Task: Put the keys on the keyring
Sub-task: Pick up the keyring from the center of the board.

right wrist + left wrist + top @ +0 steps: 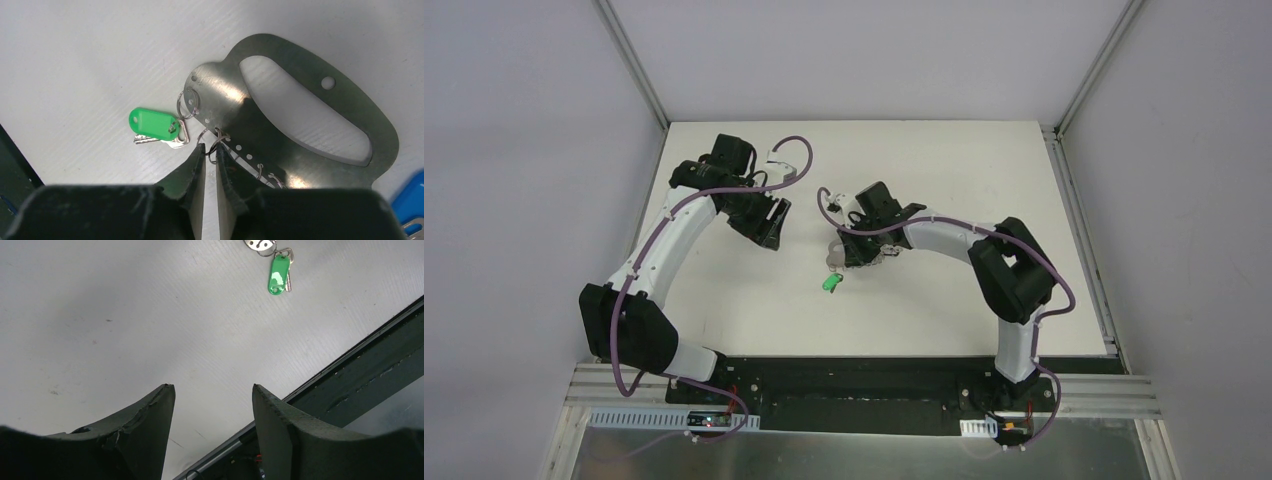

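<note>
Status: right gripper (210, 155) is sitting at the ringed edge of the keyring (300, 65).
Its jaws are standing almost together, possibly pinching a ring, can't tell. Green key (150, 122) is hanging off the keyring's end ring; left gripper (212, 390) is hovering, jaws apart, empty.

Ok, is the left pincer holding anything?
No, the left pincer has nothing between its spread fingers, and the green key lies on the table well apart from it.
</note>
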